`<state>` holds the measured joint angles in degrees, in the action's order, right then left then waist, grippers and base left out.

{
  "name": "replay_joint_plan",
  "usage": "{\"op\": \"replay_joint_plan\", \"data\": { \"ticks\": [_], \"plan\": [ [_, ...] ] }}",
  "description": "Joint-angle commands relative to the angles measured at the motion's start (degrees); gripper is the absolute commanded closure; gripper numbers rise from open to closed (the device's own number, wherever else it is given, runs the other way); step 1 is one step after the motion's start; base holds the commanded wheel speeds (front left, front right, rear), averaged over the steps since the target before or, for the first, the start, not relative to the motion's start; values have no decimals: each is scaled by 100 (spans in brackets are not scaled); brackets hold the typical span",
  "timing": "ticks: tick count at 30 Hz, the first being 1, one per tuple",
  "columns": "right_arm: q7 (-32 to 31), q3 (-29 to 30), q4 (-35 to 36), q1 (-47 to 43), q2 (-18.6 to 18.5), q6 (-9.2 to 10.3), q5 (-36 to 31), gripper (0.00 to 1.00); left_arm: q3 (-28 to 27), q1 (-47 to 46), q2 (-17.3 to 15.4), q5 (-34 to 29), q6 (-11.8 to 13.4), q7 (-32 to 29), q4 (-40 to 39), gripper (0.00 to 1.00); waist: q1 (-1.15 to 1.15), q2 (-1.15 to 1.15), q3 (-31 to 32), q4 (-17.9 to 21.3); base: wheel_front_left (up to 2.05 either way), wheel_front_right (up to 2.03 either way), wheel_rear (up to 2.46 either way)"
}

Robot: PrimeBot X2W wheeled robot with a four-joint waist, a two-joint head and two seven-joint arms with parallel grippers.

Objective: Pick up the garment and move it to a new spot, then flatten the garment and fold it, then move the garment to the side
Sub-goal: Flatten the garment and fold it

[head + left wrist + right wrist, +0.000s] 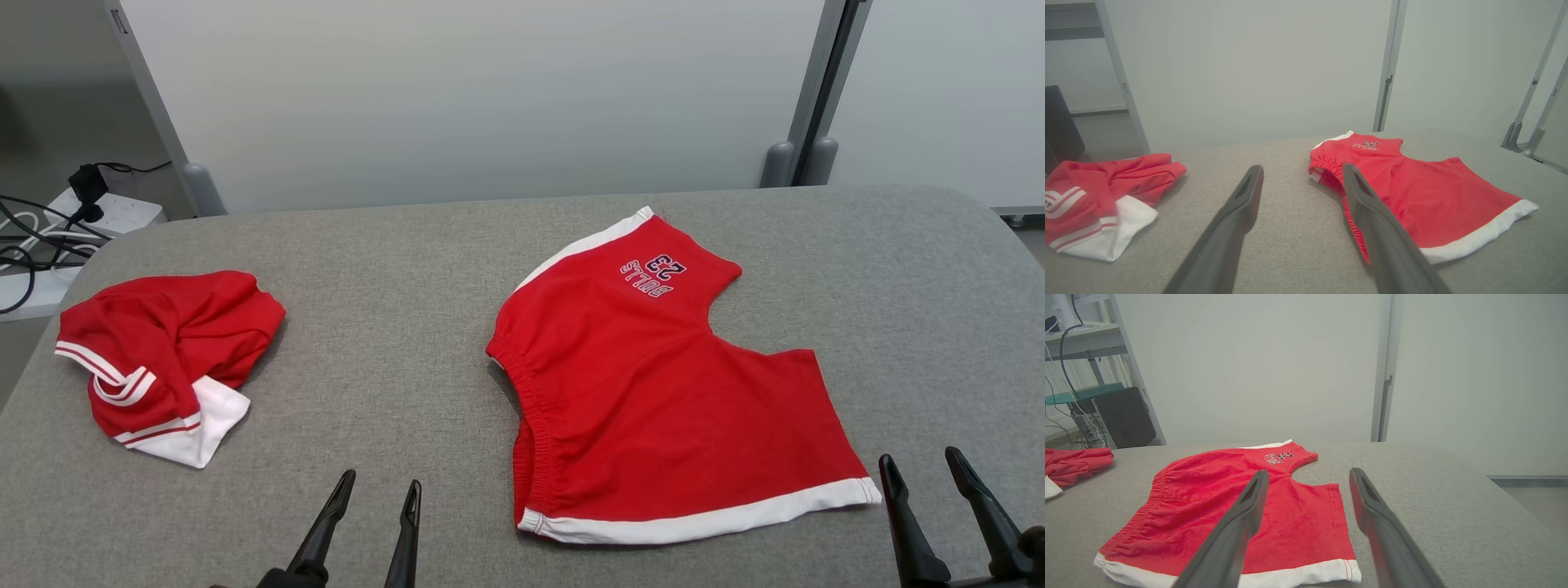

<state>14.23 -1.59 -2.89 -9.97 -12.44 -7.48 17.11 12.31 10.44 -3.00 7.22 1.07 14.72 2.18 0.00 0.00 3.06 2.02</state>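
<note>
A pair of red shorts (653, 392) with white trim and a "Bulls 23" print lies spread flat on the grey table (392, 269), right of centre. A second red garment (163, 343), crumpled, with white stripes, sits near the table's left edge. My left gripper (382, 480) hovers open at the near edge between the two garments, touching neither. My right gripper (920, 456) is open just right of the shorts' near white hem. The left wrist view has the shorts (1433, 204) and the crumpled garment (1094, 183) either side of the left gripper (1302, 166). The right gripper (1309, 471) looks over the shorts (1208, 490).
A white partition wall (490, 98) stands behind the table. Off the table's far left corner are a power strip and black cables (73, 220). A dark box and shelving (1122, 416) stand at the left in the right wrist view.
</note>
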Motion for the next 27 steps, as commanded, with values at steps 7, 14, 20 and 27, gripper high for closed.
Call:
{"op": "replay_joint_plan", "data": {
  "ticks": [7,14,20,27],
  "plan": [
    [76,-64,133,81,-78,-1,65,0,48,-238,12,93,-289,28,12,0,0,0,-50,7,0,0,0],
    [76,-151,199,156,-100,-1,142,0,482,-653,12,83,-646,28,831,0,0,0,-244,88,0,0,0],
    [76,-211,227,225,-175,-1,212,0,946,-1255,12,-120,-729,28,1571,0,0,0,-529,185,0,0,0],
    [76,-188,272,391,-259,-1,270,0,1292,-1805,12,-205,-717,28,2169,0,0,0,-826,320,0,0,0]
  ]
}}
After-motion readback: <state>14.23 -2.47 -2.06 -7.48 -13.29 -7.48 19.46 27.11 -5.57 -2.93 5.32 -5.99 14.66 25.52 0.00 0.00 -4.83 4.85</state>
